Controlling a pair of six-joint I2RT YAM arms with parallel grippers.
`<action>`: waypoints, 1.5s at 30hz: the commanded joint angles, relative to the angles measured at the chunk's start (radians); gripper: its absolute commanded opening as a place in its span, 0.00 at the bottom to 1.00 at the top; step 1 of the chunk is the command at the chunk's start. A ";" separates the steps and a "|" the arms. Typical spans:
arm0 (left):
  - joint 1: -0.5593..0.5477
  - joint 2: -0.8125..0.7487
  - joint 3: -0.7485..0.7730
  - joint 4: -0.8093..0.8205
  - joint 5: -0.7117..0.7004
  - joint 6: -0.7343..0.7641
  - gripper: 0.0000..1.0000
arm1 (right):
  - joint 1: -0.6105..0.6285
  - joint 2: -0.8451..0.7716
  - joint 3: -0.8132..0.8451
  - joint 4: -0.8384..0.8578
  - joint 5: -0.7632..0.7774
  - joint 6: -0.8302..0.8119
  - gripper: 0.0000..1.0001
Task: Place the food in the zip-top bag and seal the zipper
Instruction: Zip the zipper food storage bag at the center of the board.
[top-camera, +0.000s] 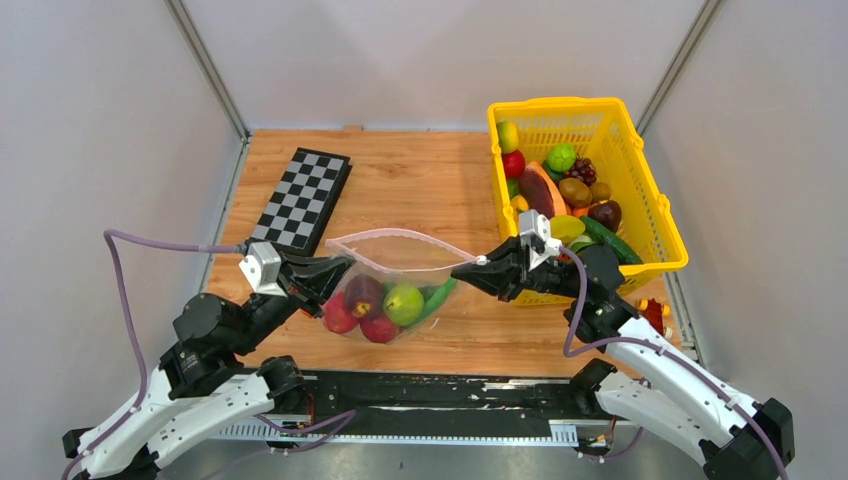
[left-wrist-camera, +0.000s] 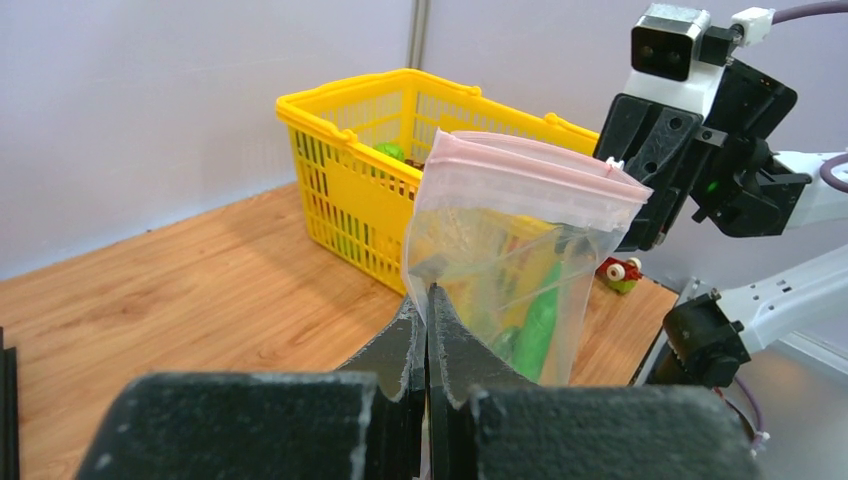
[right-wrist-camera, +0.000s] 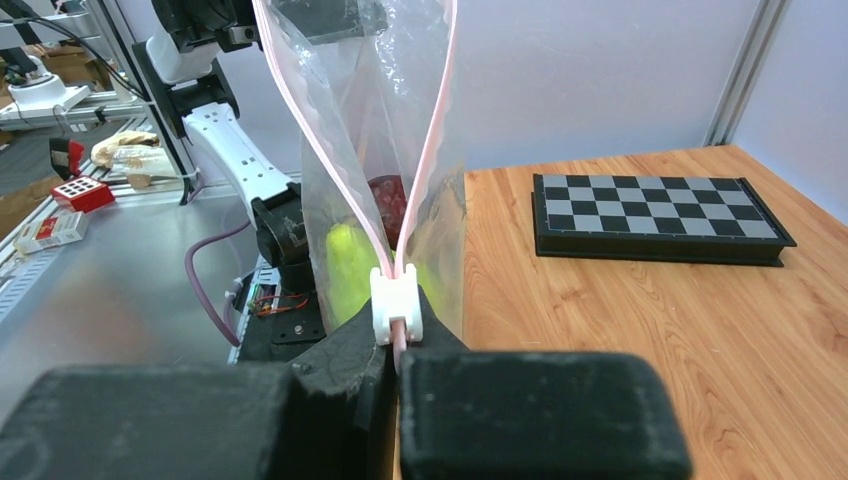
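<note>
The zip-top bag (top-camera: 400, 285) hangs between my two grippers over the table, its mouth open in a loop. The pinkish zipper (top-camera: 400, 235) runs along the top. The food inside is two red apples (top-camera: 340, 318), a dark purple fruit (top-camera: 362, 293), a green apple (top-camera: 403, 303) and a cucumber (top-camera: 438, 297). My left gripper (top-camera: 335, 270) is shut on the bag's left edge (left-wrist-camera: 428, 295). My right gripper (top-camera: 470, 268) is shut on the zipper's right end, just behind its white slider (right-wrist-camera: 397, 305). The two pink strips (right-wrist-camera: 435, 130) spread apart above the slider.
A yellow mesh basket (top-camera: 640, 170) with more toy food stands at the right, close behind my right gripper. A folded chessboard (top-camera: 302, 200) lies at the back left. A small red and green toy (top-camera: 655, 312) lies near the table's right front edge.
</note>
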 joint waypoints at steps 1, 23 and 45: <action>0.004 -0.009 0.000 0.094 -0.040 -0.022 0.00 | -0.003 -0.018 -0.003 0.047 0.026 0.015 0.00; 0.004 0.161 0.118 -0.227 -0.216 0.104 1.00 | -0.003 0.258 0.261 -0.463 0.048 -0.184 0.00; 0.003 0.817 0.635 -0.435 0.458 0.518 1.00 | -0.004 0.137 0.315 -0.646 0.027 -0.351 0.00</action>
